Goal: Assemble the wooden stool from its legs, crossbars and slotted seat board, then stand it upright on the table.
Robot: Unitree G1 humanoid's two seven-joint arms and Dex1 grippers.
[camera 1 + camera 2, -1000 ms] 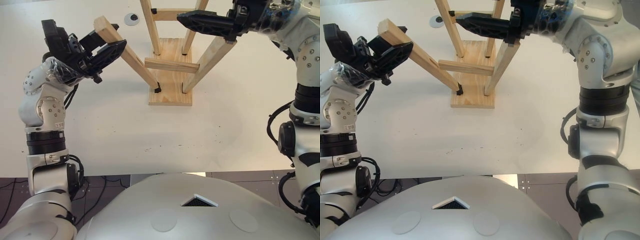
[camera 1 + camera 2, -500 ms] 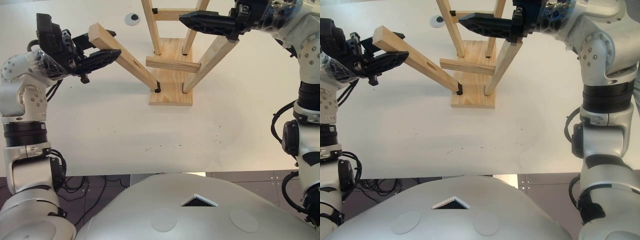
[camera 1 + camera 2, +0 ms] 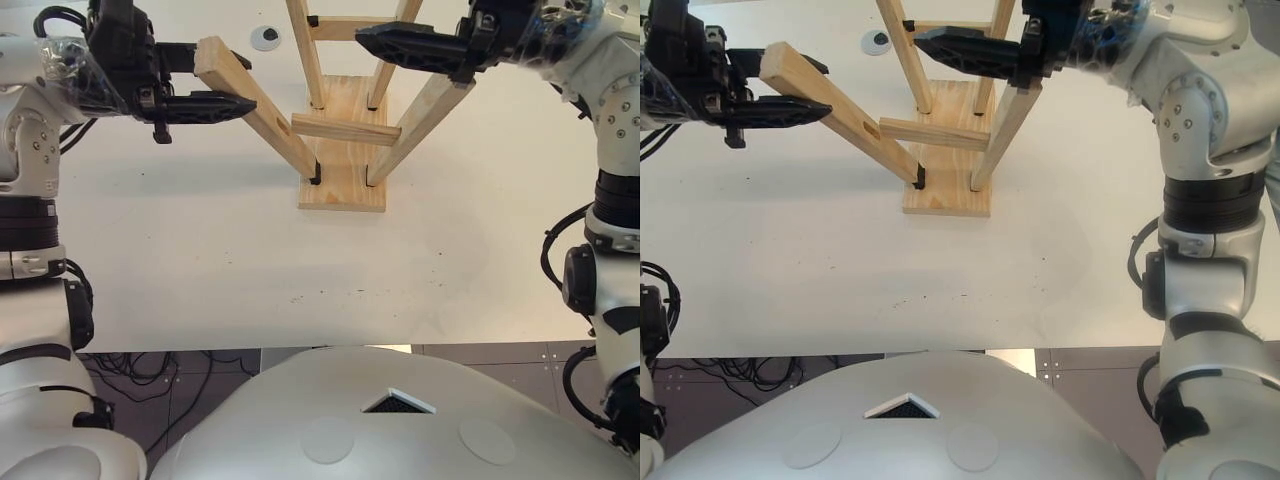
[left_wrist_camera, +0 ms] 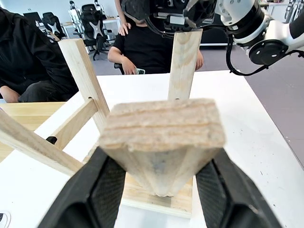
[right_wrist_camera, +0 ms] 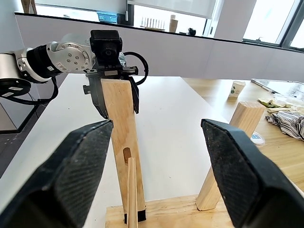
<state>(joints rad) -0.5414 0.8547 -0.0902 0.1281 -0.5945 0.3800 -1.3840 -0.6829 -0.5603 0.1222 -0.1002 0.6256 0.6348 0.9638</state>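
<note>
Pale pine makes up the stool [image 3: 306, 60], which sits upside down toward 12 o'clock on the white bench [image 3: 200, 250]. Its seat board [image 3: 342, 196] lies flat and the legs point up, likely so the joints can be pressed home from above before it is turned over. The left pincer [image 3: 232, 82] is clamped on the free end of the near-left leg [image 3: 268, 118], which splays toward 10 o'clock; that grip looks meant to steady it or seat it in its slot. The right pincer [image 3: 366, 35], spread wide and holding nothing, hovers at 1 o'clock above the near-right leg [image 3: 415, 130], seemingly ready to brace the frame. Count: one seat board, four legs, and two crossbars plainly countable, a near crossbar [image 3: 345, 128] and a far crossbar [image 3: 340, 27]. Standing it upright is not yet done.
</note>
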